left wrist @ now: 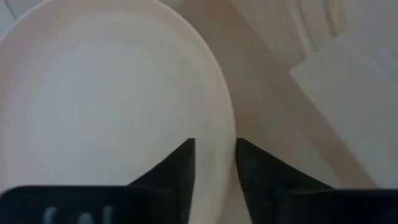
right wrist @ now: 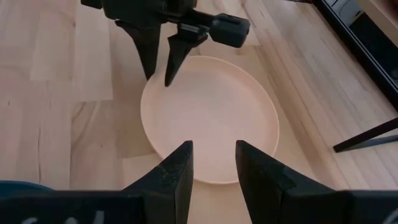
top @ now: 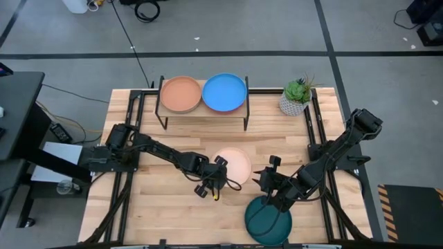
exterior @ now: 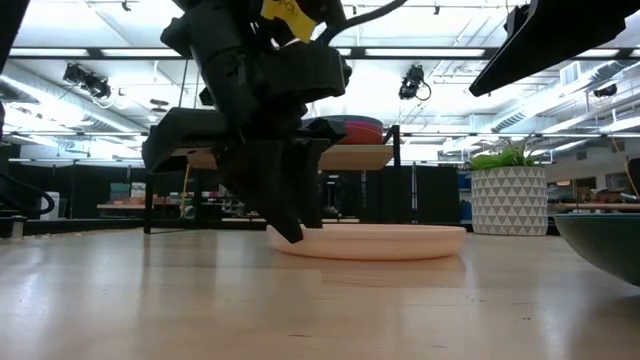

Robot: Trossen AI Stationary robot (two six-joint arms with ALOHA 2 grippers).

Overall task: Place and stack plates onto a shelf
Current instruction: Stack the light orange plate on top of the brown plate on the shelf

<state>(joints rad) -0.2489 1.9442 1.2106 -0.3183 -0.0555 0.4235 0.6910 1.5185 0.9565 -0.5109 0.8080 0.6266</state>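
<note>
A peach plate (top: 235, 164) lies flat on the table's middle; it also shows in the low view (exterior: 380, 241) and the right wrist view (right wrist: 211, 118). My left gripper (top: 220, 173) points down at the plate's left rim, open, one finger inside the rim and one outside (left wrist: 216, 155). My right gripper (top: 266, 183) is open and empty, just right of the peach plate (right wrist: 214, 155). A dark teal plate (top: 268, 221) lies at the near edge below it. An orange plate (top: 181, 94) and a blue plate (top: 224, 92) sit side by side on the shelf (top: 204, 112). My left gripper's fingers (left wrist: 180, 165) come from above and straddle the peach plate's left rim (left wrist: 229, 134). I cannot tell whether they touch it. The plate rests flat on the table.
A potted plant in a white patterned pot (top: 296, 97) stands at the far right, beside the shelf. Black rails (top: 317, 138) run along both table sides. Bare tabletop lies between the shelf and the peach plate.
</note>
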